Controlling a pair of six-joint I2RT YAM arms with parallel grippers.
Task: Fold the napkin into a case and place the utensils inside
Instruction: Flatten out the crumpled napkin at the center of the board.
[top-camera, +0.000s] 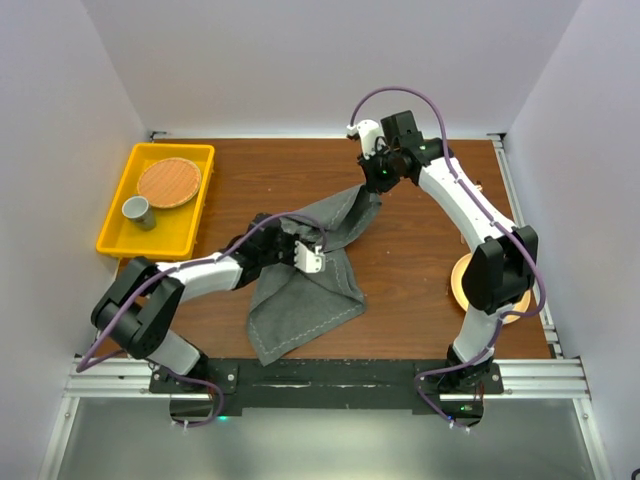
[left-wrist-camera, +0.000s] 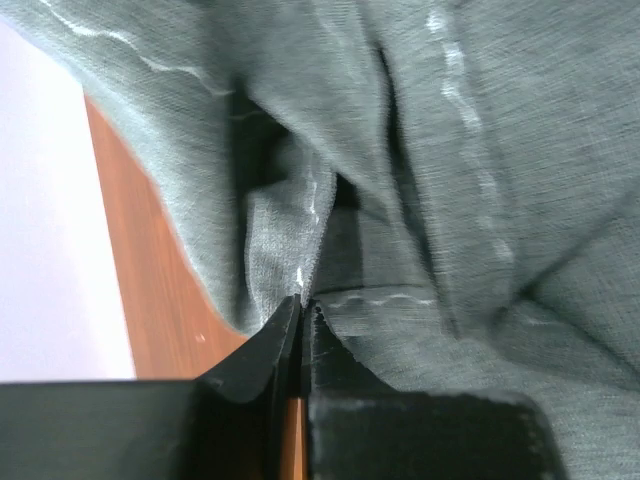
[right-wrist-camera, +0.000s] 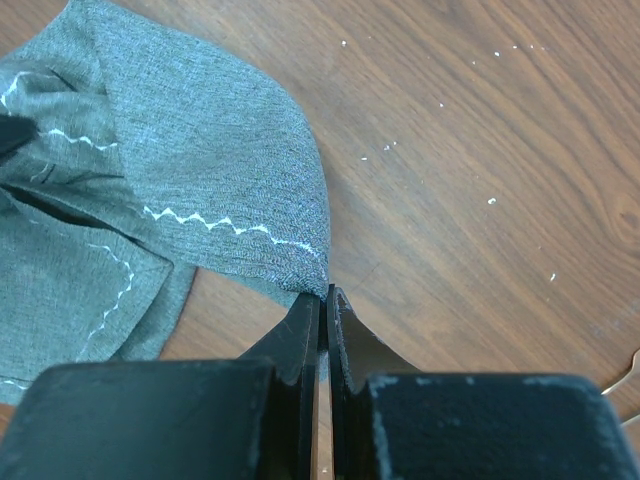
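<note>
Dark grey cloth, the napkin, lies rumpled mid-table. The right gripper pinches its far corner at the hem, and the left gripper is pressed together on an inner fold, probably so the pair can draw it taut for folding.

Your napkin reads dark grey, with a slight blue-green cast in the wrist views. It has a fine woven texture and a hem stitched in a thin white zigzag.
Table: reddish-brown wood grain, flecked with small white specks.
Tray: bright yellow.
Disc: orange, with a fine grid pattern.
Cup: grey.
Plate: yellow-orange.
Left gripper and right gripper: black.
Left arm and right arm: white links, black joints.
Cable: purple.
</note>
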